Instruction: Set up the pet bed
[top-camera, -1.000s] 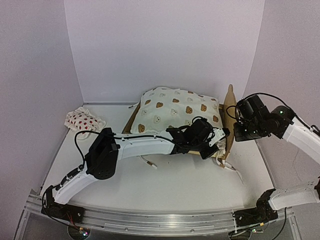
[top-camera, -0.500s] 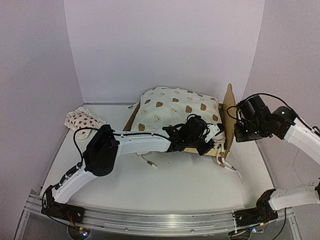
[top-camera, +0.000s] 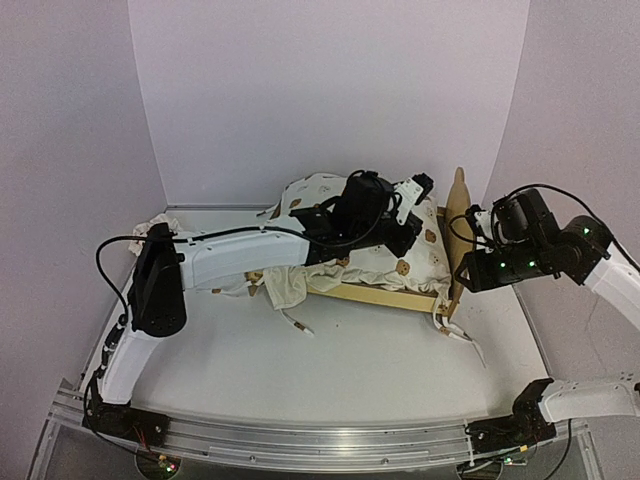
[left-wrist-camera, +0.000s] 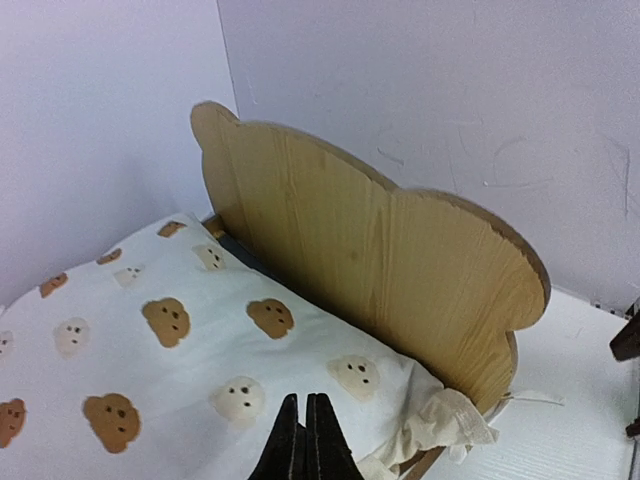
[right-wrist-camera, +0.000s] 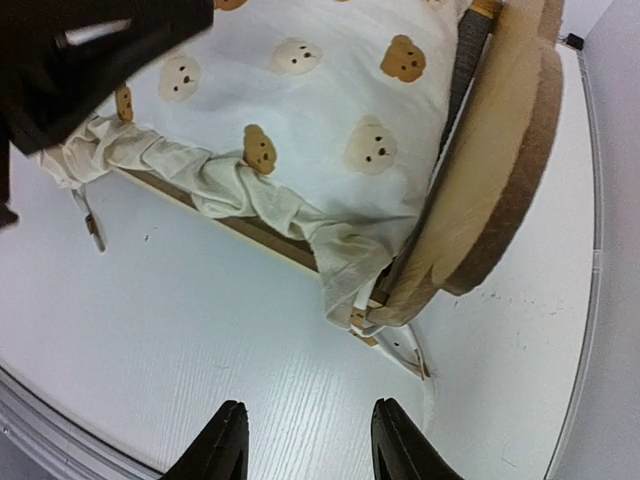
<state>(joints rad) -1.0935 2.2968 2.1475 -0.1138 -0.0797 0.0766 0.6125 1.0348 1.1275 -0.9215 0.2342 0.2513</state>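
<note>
**tinker_j:** Since the left hand (left-wrist-camera: 305, 440) was down at the near rail of the bed (top-camera: 385, 296) a second ago, this is a pretty big jump. It's swung up and across, and now hangs over the cushion (left-wrist-camera: 150, 370) with the headboard (left-wrist-camera: 380, 270) right ahead of its fingertips. Fingers are pressed together, and I can't see anything between them.

**paws_ok:** Yep, but the cushion looks much the same. In the top view it's still sitting puffed up in the frame. It lies inside the bed, just under that hand, with its far edge touching the headboard. One corner slumps over the rail behind the hand though, back along its own arm.

**tinker_j:** What about the right hand (right-wrist-camera: 308, 445)? Looks like it's more or less where it was.

**paws_ok:** Pretty much. Fingers are spread and holding nothing. It hovers over the bare surface (right-wrist-camera: 180, 340) with the headboard end of the bed ahead of it, not touching. A loose tie (right-wrist-camera: 400, 348) lies on the surface just ahead of that hand.

**tinker_j:** So my guess is the cushion step is mostly done?

**paws_ok:** I'd say so. It's seated in the frame rather than perched on top. That drooping corner probably still wants tucking in, and the ties aren't fastened to anything I can see. The left hand is up clear of the fabric, so the next move should be easy for it.
</note>
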